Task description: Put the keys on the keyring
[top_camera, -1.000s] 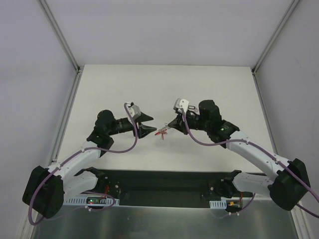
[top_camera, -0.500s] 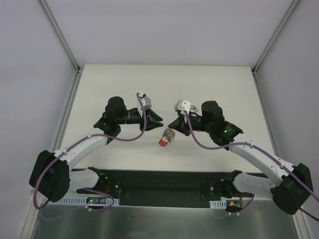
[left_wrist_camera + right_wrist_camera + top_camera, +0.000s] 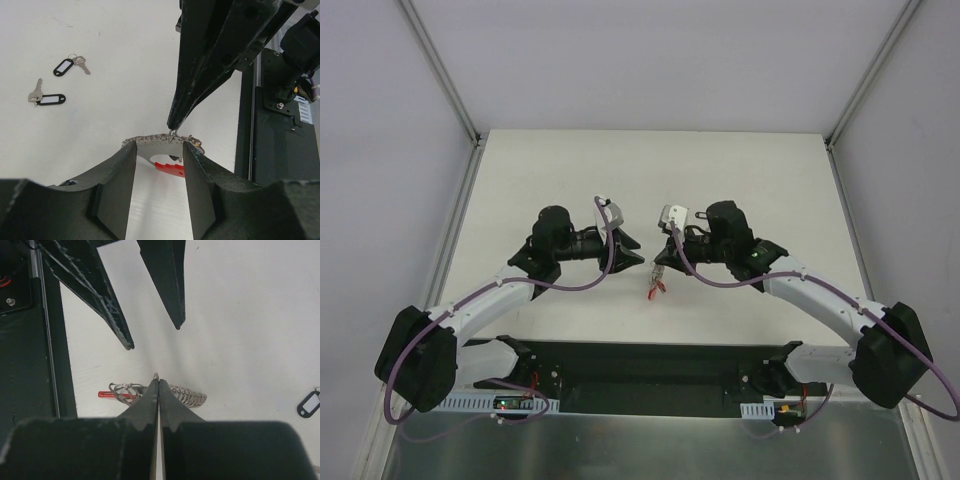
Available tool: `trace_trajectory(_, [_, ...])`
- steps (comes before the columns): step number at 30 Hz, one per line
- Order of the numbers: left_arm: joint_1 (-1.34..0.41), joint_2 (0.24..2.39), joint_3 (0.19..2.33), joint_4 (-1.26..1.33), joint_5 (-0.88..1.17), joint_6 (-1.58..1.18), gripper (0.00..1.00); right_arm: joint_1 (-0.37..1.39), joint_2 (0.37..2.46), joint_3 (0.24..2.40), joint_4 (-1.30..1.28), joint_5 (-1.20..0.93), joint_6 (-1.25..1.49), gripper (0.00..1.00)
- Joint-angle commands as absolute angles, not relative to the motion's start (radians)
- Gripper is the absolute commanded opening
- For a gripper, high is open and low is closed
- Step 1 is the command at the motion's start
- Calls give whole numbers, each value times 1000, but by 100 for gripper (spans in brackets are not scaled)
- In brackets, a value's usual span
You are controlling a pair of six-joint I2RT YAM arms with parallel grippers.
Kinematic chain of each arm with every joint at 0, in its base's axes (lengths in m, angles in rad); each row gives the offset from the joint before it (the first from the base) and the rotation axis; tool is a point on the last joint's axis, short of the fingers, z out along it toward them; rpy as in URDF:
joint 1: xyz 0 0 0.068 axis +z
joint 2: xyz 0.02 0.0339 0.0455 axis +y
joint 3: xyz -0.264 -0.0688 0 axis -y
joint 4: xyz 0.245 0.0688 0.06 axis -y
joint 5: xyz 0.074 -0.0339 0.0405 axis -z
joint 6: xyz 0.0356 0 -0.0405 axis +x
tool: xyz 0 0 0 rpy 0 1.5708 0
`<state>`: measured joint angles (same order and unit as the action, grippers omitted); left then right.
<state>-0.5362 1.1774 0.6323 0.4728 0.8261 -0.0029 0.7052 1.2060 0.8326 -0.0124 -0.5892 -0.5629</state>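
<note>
My right gripper [image 3: 660, 268] is shut on a small wire loop at the top of the keyring [image 3: 655, 287], which hangs below its tips well above the table. In the left wrist view the keyring shows its grey beaded side [image 3: 150, 137] and its red arc [image 3: 170, 169]. In the right wrist view the coil [image 3: 189, 395] sits just past my shut right gripper [image 3: 157, 381]. My left gripper [image 3: 159, 147] is open and empty, its jaws on either side of the keyring and just short of it. Two keys with black-rimmed tags [image 3: 65, 66] [image 3: 50, 99] lie on the table. One of these tags shows at the right edge of the right wrist view.
The white table [image 3: 570, 170] has a black rail [image 3: 650, 360] along its near edge. White walls with metal corner posts [image 3: 445, 75] enclose the sides and back. The two loose keys lie beyond the grippers.
The left gripper came closer to the keyring, then drew back slightly, open. The right gripper shifted a little left. The keyring now hangs edge-on below it.
</note>
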Motion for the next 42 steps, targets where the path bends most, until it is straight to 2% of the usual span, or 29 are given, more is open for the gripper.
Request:
trace_trajectory(1, [-538, 1124, 588, 520, 778, 28, 42, 710, 1249, 914, 5, -641, -601, 1])
trace_trajectory(23, [-591, 1262, 646, 575, 900, 54, 30, 724, 1235, 957, -35, -689, -598, 1])
trace_trajectory(25, [-595, 1266, 650, 575, 902, 54, 25, 726, 1233, 956, -35, -692, -597, 1])
trace_trajectory(28, [-598, 1266, 652, 575, 897, 57, 12, 726, 1224, 954, -32, -692, -595, 1])
trace_trajectory(29, [-600, 1264, 650, 575, 894, 58, 1, 726, 1224, 953, -34, -692, -594, 1])
trace_trajectory(33, [-600, 1238, 637, 574, 852, 72, 0, 726, 1207, 946, -37, -674, -571, 1])
trace_trajectory(36, [-600, 1197, 629, 532, 824, 101, 0, 724, 1177, 933, -40, -617, -526, 20])
trace_trajectory(37, [-600, 1187, 629, 519, 804, 107, 0, 726, 1169, 933, -43, -600, -516, 33])
trace_trajectory(38, [-600, 1177, 633, 477, 793, 126, 0, 724, 1151, 931, -48, -565, -506, 39])
trace_trajectory(40, [-600, 1155, 640, 436, 767, 143, 0, 723, 1135, 930, -67, -525, -480, 46])
trace_trajectory(42, [-601, 1135, 643, 405, 756, 159, 0, 723, 1124, 934, -89, -489, -479, 47])
